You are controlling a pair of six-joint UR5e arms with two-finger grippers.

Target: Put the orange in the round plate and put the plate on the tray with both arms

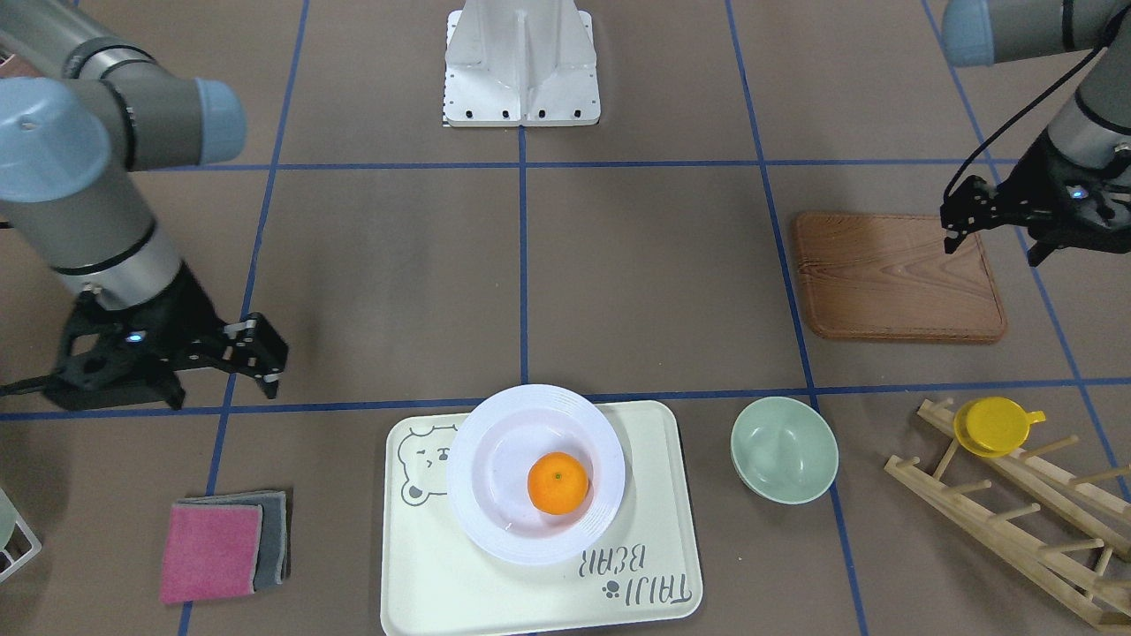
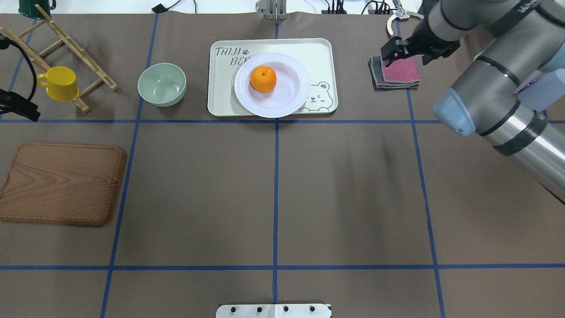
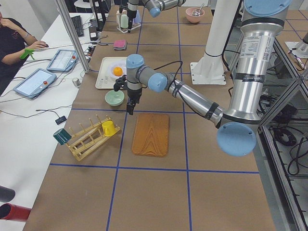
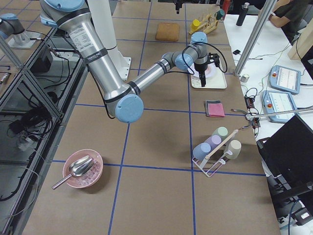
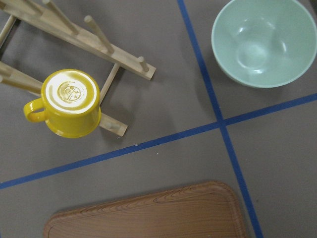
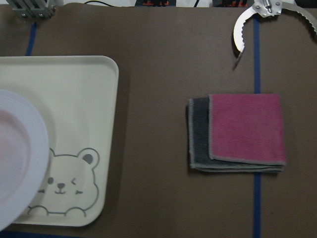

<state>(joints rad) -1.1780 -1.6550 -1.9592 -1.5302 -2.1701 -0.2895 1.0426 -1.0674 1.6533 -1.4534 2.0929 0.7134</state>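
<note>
1. The brown worktop [image 2: 344, 185], crossed by blue tape lines, is carrying everything.
2. The right grey-and-silver arm [image 2: 499, 88] is reaching out along its own side. The left grey-and-silver arm [image 1: 1087, 115] is hanging over the left side.
3. The large cream-white rectangular tray with the bear drawing [image 2: 318, 53] is lying in the middle, at the edge far from the robot.
4. The brown wooden board [image 2: 62, 183] is lying flat on the left side, well apart from the tray.
5. The white round deep plate [image 2: 287, 95] is sitting on the tray, its rim just overhanging the tray's edge nearest the robot.
6. The right black two-finger hand [image 1: 261, 353] is hovering near the folded pink and grey cloths [image 2: 397, 73] – fingers spread, gripping nothing. The left black two-finger hand [image 1: 961, 216] is hovering near the board, fingers likewise parted and empty.
7. The pale green bowl [image 2: 162, 84] is standing beside the tray.
8. The small bright-orange fruit [image 2: 263, 79] is resting inside the plate, off centre.
</note>
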